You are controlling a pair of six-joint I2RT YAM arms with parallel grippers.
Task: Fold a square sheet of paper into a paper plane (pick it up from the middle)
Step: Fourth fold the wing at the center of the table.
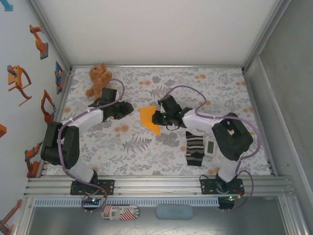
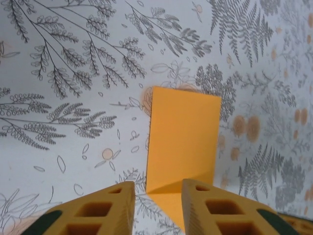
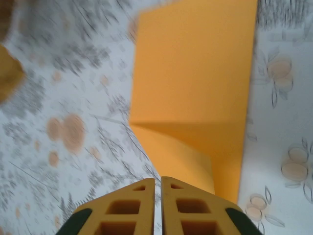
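A folded orange-yellow paper sheet (image 2: 183,142) is seen just ahead of the open left end effector (image 2: 159,188); whether the right end effector (image 3: 158,183) grips it cannot be told.

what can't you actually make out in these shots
- Top view: right edge of the orange paper, hidden by the right gripper; screen of the white device, too small.
- Right wrist view: whether the nearly closed jaws pinch the paper, fingertips block it; yellow blob at left edge, blurred, cut off.
- Left wrist view: paper's near edge, behind the left gripper.
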